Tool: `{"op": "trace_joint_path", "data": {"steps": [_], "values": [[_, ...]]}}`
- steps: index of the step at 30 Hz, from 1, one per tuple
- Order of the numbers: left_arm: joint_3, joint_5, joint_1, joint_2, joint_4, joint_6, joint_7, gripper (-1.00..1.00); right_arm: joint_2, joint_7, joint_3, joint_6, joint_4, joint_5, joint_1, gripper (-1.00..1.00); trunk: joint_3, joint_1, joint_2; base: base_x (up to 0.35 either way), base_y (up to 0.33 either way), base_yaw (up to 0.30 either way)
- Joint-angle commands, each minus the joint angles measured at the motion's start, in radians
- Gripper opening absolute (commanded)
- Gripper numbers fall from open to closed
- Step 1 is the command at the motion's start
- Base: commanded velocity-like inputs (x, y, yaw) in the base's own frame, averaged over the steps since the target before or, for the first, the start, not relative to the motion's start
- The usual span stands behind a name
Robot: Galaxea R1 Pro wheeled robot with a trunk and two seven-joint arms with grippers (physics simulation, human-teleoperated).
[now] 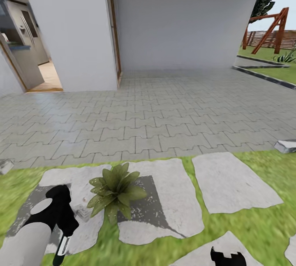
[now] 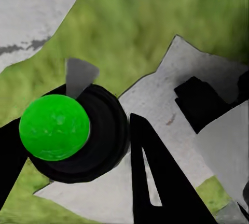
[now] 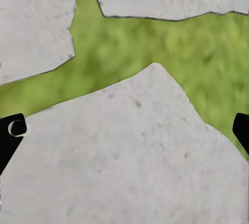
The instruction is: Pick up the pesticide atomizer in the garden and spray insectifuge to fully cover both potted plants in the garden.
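Observation:
A potted plant (image 1: pixel 115 190), a low rosette of pointed green leaves, stands on a pale stepping stone (image 1: pixel 164 204) just ahead of me. My left gripper (image 1: pixel 63 244) hangs low, to the plant's left and nearer to me. In the left wrist view, the left gripper (image 2: pixel 78 151) is shut on the pesticide atomizer (image 2: pixel 54 127), a round black body with a bright green cap. My right gripper (image 1: pixel 225 256) shows at the lower edge. In the right wrist view, the right gripper (image 3: pixel 124 130) is open over bare stone. A second low leafy plant (image 1: pixel 285 57) sits far off on the right lawn.
Grey interlocking paving (image 1: pixel 156 109) stretches ahead to the white house wall (image 1: pixel 181 23). A doorway (image 1: pixel 33 52) opens at left. A red-brown wooden frame (image 1: pixel 271 29) and a fence stand at far right. Loose kerb stones (image 1: pixel 285 146) lie at the lawn's edge.

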Motion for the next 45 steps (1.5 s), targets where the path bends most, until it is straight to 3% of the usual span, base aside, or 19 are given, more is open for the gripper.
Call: {"op": "trace_joint_path", "data": {"steps": [1, 2, 4, 6, 9, 22, 45], "values": [[-0.002, -0.015, -0.012, 0.001, -0.002, 0.004, -0.044, -1.0, 0.0, -0.005, -0.008, -0.004, 0.002, 0.011, -0.001, 1.0, -0.001, 0.0, 0.0, -0.033, -0.086, 0.276], [-0.021, -0.046, -0.036, 0.004, -0.003, 0.001, -0.115, -1.0, 0.0, -0.004, -0.008, -0.004, 0.002, 0.011, -0.001, 1.0, -0.001, 0.0, 0.0, -0.017, -0.044, 0.276], [-0.064, -0.118, -0.071, 0.003, -0.003, 0.003, -0.2, -1.0, 0.0, -0.005, -0.008, -0.004, 0.002, 0.011, -0.001, 1.0, -0.001, 0.0, 0.0, -0.009, -0.023, 0.276], [-0.1, -0.215, -0.105, -0.004, -0.004, 0.006, -0.2, -1.0, 0.0, -0.005, -0.008, -0.004, 0.002, 0.011, -0.001, 1.0, -0.001, 0.0, 0.0, -0.003, -0.007, 0.19], [-0.109, -0.25, -0.139, -0.006, -0.005, 0.008, -0.2, -1.0, -0.002, -0.005, -0.008, -0.004, 0.002, 0.011, -0.001, 1.0, -0.001, 0.0, 0.0, -0.001, -0.002, 0.046], [-0.105, -0.255, -0.163, -0.009, -0.006, 0.025, -0.2, -1.0, -0.001, -0.005, -0.008, -0.004, 0.002, 0.011, -0.001, 1.0, -0.001, 0.0, 0.0, 0.069, -0.033, 0.199], [-0.099, -0.254, -0.148, -0.002, -0.005, 0.028, -0.2, -1.0, -0.002, -0.005, -0.008, -0.004, 0.002, 0.011, -0.001, 1.0, -0.001, 0.0, 0.0, 0.045, -0.259, 0.031]]}}
